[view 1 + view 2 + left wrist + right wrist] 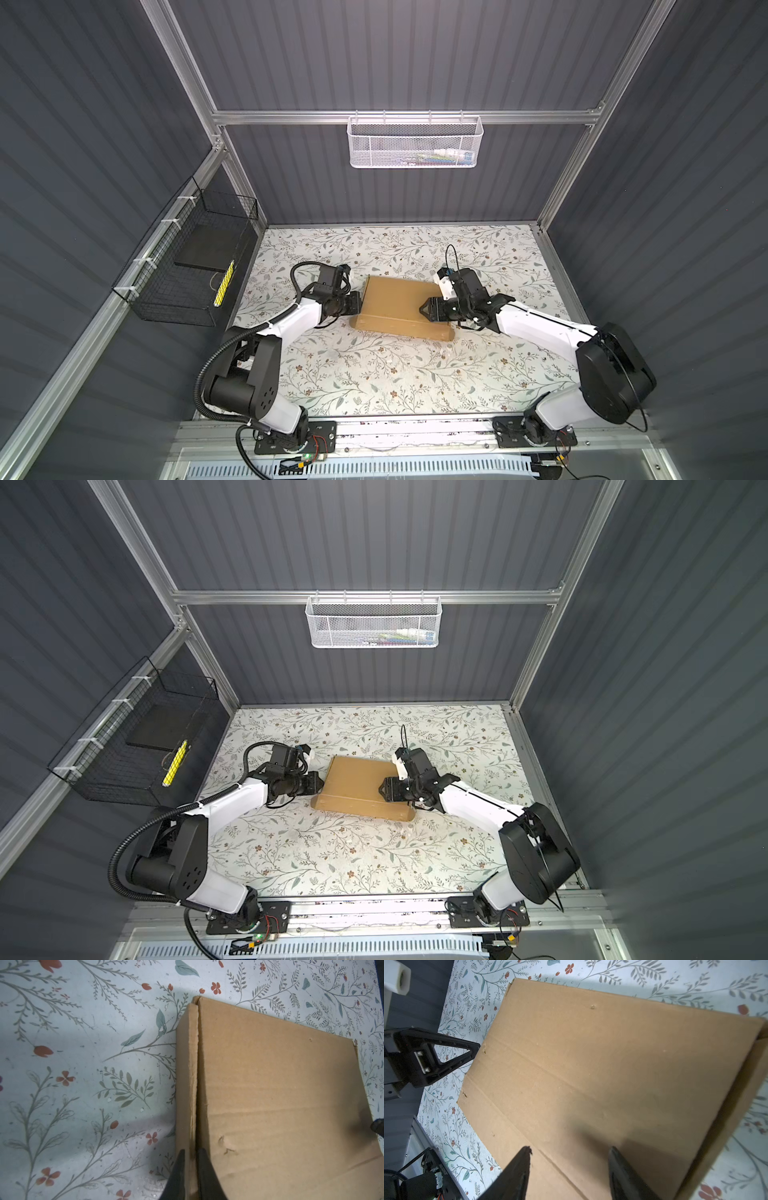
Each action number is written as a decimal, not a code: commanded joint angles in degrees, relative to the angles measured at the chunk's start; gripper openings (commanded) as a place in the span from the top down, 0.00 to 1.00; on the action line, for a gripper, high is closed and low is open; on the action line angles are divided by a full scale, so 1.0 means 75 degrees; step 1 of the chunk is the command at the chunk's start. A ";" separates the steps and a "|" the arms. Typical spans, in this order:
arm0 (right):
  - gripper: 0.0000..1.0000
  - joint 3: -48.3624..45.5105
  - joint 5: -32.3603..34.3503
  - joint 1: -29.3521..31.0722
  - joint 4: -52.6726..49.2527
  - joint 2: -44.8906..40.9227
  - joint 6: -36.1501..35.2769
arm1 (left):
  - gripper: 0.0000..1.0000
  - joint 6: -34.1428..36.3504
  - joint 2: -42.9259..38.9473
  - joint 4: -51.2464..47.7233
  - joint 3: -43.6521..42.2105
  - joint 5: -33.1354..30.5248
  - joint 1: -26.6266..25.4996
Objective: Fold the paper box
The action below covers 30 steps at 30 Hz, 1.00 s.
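The paper box [395, 301] [357, 781] is plain brown cardboard, its lid down but the front flap not tucked in, and lies mid-table in both top views. My left gripper [358, 303] [321, 782] is at its left edge. In the left wrist view its fingertips [192, 1152] stand a little apart, astride the top edge of the box's side wall [188, 1084], so it is open. My right gripper [422, 309] [380, 791] hovers over the lid's right part. It is open wide [570, 1149] with nothing between the fingers, only the lid [591, 1064] below.
A floral table cover [374, 374] lies under everything. A black wire basket [166, 299] on the left wall holds a black slab [208, 247] and a yellow strip [224, 282]. A white mesh basket [415, 141] hangs on the back rail.
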 commanded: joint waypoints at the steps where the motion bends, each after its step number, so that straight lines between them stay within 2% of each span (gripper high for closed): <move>1: 0.41 0.0195 -0.0106 0.0063 0.0118 0.0096 0.0041 | 0.81 0.0091 -0.0137 -0.0257 0.0066 -0.0030 0.0068; 9: 0.51 -0.0002 -0.0143 0.0081 0.0307 0.0392 0.0110 | 0.77 0.0072 -0.0053 -0.0289 0.0224 -0.0004 0.0068; 18: 0.53 -0.0098 -0.0103 0.0076 0.0424 0.0747 0.0115 | 0.76 0.0104 -0.0112 -0.0388 0.0340 -0.0007 0.0068; 30: 0.54 -0.0133 -0.0046 0.0075 0.0425 0.0718 0.0097 | 0.76 0.0187 0.0462 -0.0244 0.0420 0.0127 0.0068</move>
